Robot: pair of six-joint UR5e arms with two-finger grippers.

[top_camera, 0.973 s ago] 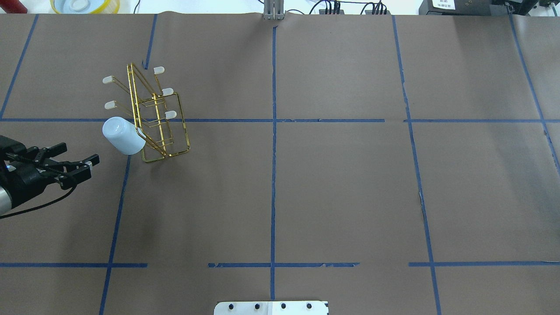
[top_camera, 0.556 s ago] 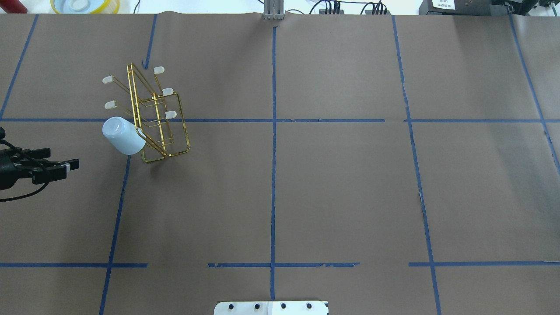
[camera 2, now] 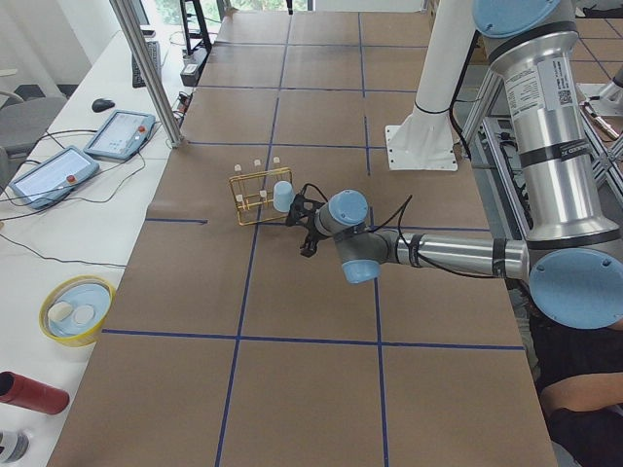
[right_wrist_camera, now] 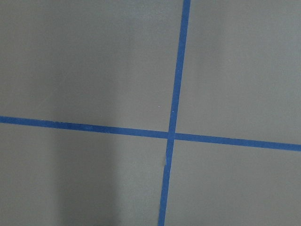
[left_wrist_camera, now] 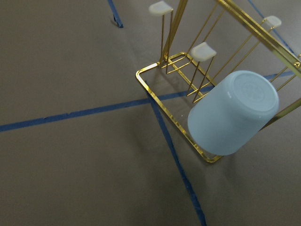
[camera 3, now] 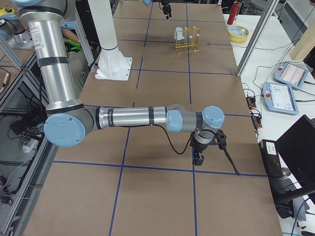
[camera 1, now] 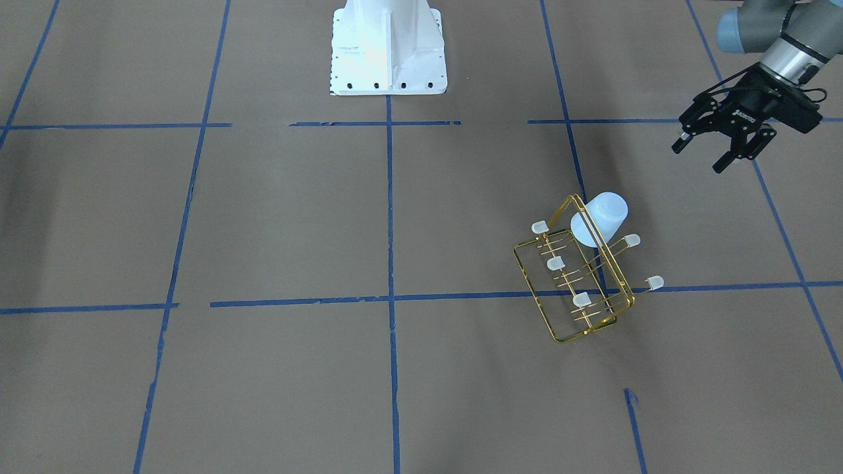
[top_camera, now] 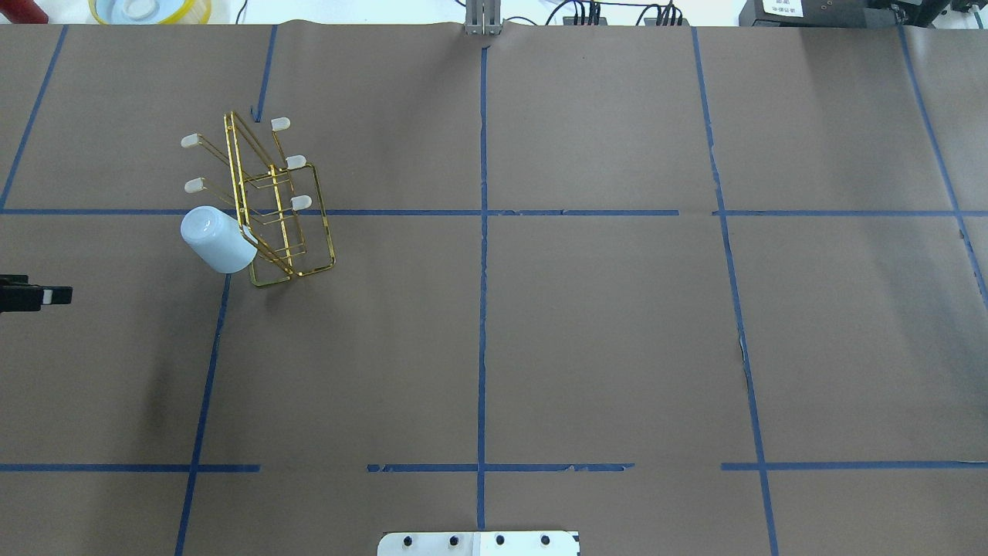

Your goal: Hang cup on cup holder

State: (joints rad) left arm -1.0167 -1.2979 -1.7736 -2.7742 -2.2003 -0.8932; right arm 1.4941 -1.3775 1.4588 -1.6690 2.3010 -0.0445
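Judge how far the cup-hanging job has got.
Done: the cup sits upside down over a prong of the cup holder. In hand: nothing; the left gripper is open, empty and apart from the cup. Left: seemingly nothing for the cup itself.

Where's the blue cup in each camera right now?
Front-facing: cup right of centre.
Overhead: cup upper left.
Exterior left: cup above centre, slightly left.
Exterior right: cup top, far end.
Left wrist: cup right, large.
Right wrist: not in it.
Landmark: gold cup holder carrying it.
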